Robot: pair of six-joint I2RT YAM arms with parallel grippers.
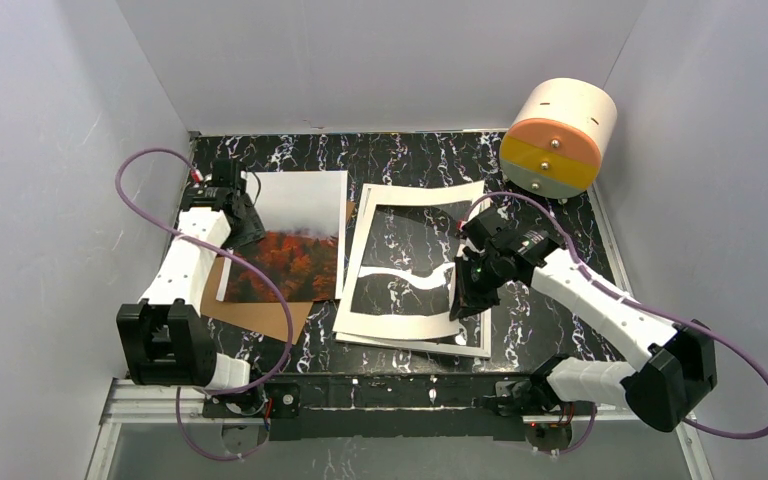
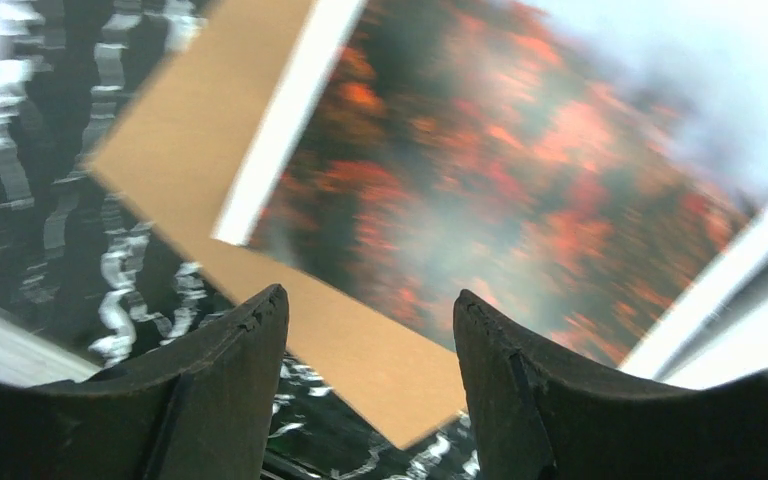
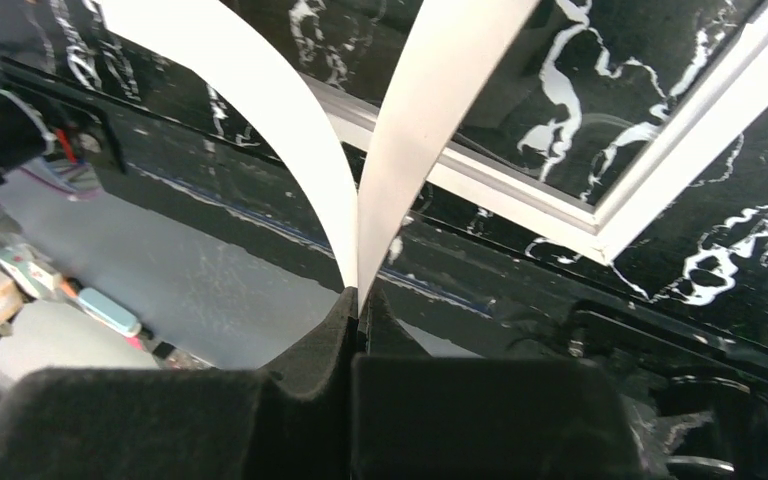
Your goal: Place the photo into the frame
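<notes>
The photo (image 1: 295, 245) of red-orange forest under mist lies flat at the table's left-centre, on a brown backing board (image 1: 255, 315). My left gripper (image 1: 243, 215) is open and empty over the photo's left edge; in the left wrist view (image 2: 370, 300) the photo (image 2: 520, 180) and board (image 2: 190, 130) lie under its spread jaws. The frame (image 1: 410, 340), white-rimmed, lies flat right of the photo. My right gripper (image 1: 457, 292) is shut on a white mat sheet (image 1: 400, 275) and holds it bent up above the frame. In the right wrist view (image 3: 358, 295) the mat (image 3: 420, 130) rises from the jaws over the frame's rim (image 3: 600, 215).
A white-and-orange drum (image 1: 558, 135) stands at the back right corner. White walls close in the black marble table (image 1: 410, 160) on three sides. The metal rail with the arm bases (image 1: 400, 395) runs along the near edge.
</notes>
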